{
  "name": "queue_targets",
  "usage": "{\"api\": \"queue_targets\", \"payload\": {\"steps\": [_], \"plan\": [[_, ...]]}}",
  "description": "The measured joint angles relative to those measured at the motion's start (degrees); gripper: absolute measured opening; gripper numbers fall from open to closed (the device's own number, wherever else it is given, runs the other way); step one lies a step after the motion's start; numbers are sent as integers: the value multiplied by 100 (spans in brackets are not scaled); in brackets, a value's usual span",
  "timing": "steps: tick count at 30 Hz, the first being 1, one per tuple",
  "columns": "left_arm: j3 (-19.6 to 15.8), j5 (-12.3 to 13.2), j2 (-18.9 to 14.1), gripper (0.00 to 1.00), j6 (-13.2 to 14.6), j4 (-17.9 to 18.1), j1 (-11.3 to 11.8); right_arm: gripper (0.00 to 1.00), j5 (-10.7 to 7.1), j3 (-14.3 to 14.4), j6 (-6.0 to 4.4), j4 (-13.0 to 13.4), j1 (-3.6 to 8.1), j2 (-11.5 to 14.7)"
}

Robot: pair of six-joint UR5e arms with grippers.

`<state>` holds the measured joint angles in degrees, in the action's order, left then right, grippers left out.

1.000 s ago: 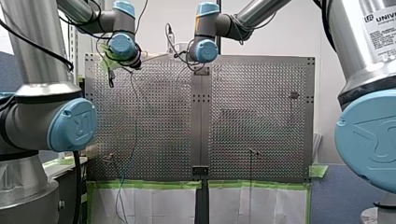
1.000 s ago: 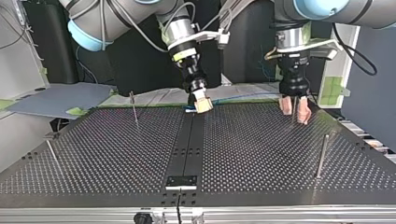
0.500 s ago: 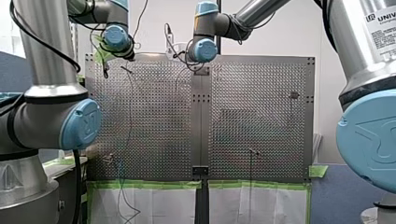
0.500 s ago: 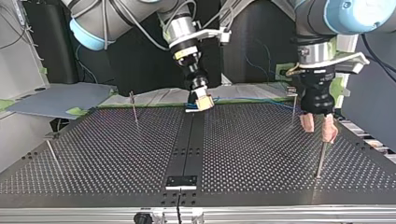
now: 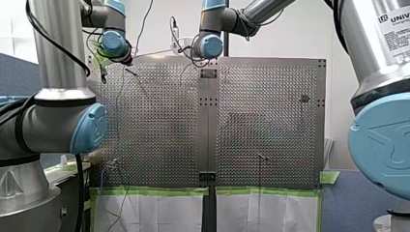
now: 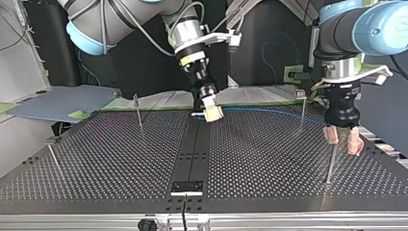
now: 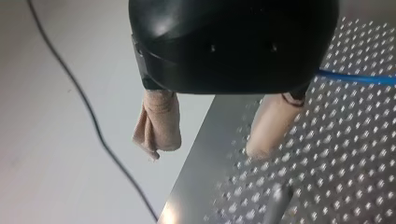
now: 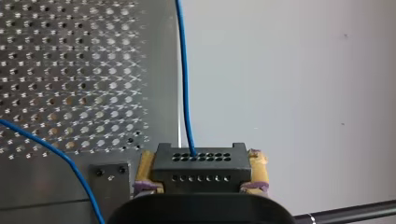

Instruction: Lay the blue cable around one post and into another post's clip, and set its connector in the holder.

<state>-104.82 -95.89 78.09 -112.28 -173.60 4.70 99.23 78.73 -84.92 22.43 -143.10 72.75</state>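
In the right wrist view my right gripper (image 8: 201, 184) is shut on a black connector (image 8: 201, 165), held between yellow pads. The blue cable (image 8: 184, 70) leaves the connector's face and runs ahead. In the top view this gripper (image 6: 211, 113) hovers at the far end of the dark centre strip. From there the cable (image 6: 269, 111) sweeps toward the view's right, past a clip-topped post (image 6: 301, 108). My left gripper (image 6: 342, 140) hangs open with pinkish pads, just above a plain post (image 6: 330, 163). In the left wrist view the cable (image 7: 359, 78) passes behind one finger of my open left gripper (image 7: 212, 140).
Two more posts stand at the top view's left, one far (image 6: 138, 111) and one near (image 6: 53, 156). A small screwed plate (image 6: 187, 186) sits at the centre strip's near end, and another (image 8: 109, 179) lies beside the held connector. The arms' big joints fill both sides of the front view.
My left gripper has moved from the far clip-topped post toward the nearer post at the top view's right, still open. The cable now stretches further right. My right gripper barely shifted.
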Motion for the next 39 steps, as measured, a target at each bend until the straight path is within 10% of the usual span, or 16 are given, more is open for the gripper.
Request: {"api": "queue_targets", "payload": {"steps": [16,39], "plan": [[42,546,21,100,-652,240,858,0,-32,-280,-128,56,-84,-342],[43,1512,593,100,-899,816,2067,0,-249,-991,-231,89,-74,-766]]}}
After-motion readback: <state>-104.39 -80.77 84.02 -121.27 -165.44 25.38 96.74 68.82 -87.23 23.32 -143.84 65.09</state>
